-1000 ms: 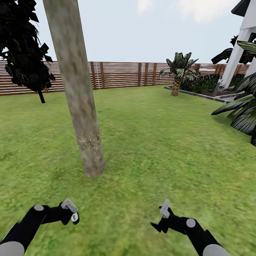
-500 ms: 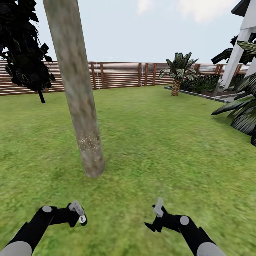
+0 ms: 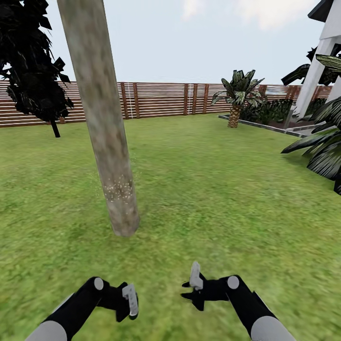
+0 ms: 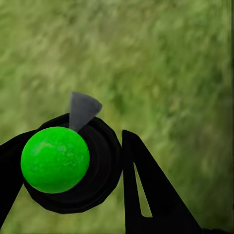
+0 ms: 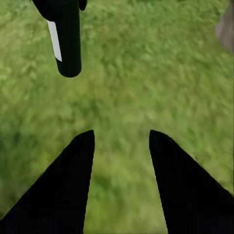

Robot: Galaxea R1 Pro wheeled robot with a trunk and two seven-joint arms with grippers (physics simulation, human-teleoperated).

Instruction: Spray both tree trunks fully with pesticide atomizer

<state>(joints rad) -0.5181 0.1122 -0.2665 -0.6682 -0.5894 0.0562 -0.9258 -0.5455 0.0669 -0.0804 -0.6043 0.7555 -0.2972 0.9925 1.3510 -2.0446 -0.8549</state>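
Head view of the garden: one tree trunk (image 3: 102, 128), a pale grey-tan mottled column, rises from the lawn (image 3: 222, 189) ahead of the robot and to its left. Its long axis is near vertical, and it leans slightly so that the top lies further left than the base. A band of fine white specks (image 3: 118, 189) marks its lower part. The slatted fence (image 3: 161, 99) and a short palm (image 3: 235, 97) stand well behind. The pesticide atomizer (image 4: 56, 158) sits in the left gripper (image 3: 129, 303), low over the grass and short of the trunk. In the left wrist view it is seen end-on as a black ring around a bright green ball, its long axis roughly along the fingers (image 4: 146, 195), which close against its sides. A grey cone points out over the grass. No label or writing can be read. The right gripper (image 3: 193, 286) hangs with fingers (image 5: 58, 195) partly open and nothing between them. Compared with half a second ago, both grippers have drawn inward toward each other and the left has dropped lower; the trunk and the camera are unchanged.
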